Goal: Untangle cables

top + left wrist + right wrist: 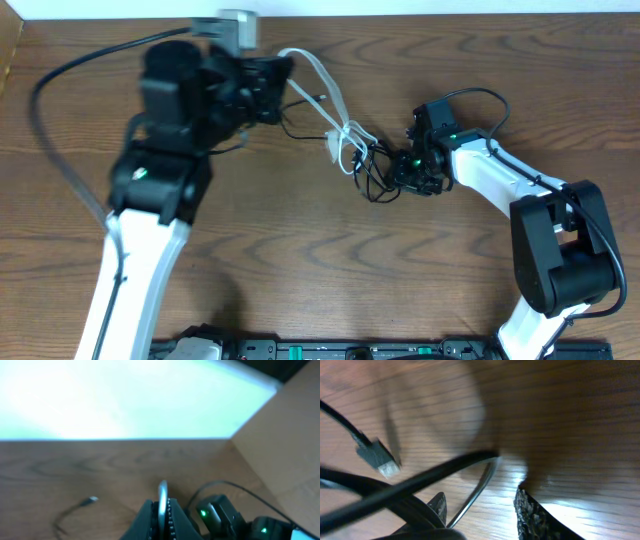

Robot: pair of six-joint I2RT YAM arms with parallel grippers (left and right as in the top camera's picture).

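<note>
the white cable [345,140] is clamped in the fully closed left gripper [272,85] at the upper middle of the overhead view. from there it is stretched down and to the right toward the centre of the table [300,260], where it is knotted together with the black cable [372,172]. in the left wrist view a pale loop of cord is seen standing up between the pressed-together fingers, so the grip is judged to be firm. the cord appears to be held taut in this way so that the knot is opened out and the black loops can be worked free from the other side. the right gripper [405,172] is placed just to the right of the tangle, low over the wood, and its jaws are seen part-way apart in the right wrist view, with bare table showing between them. a thin black strand is passed through that gap near the rough pad [532,515] at the lower left. whether any strand is actually pinched cannot be told. a small plug [379,457] at one end of the black cable is seen lying on the table at the left of that view, loose and untouched. the two cables are judged to be still entangled, so the separation is not yet done. no box, tray or other container is seen in any view. both cables lie or hang directly over the bare wood.
</note>
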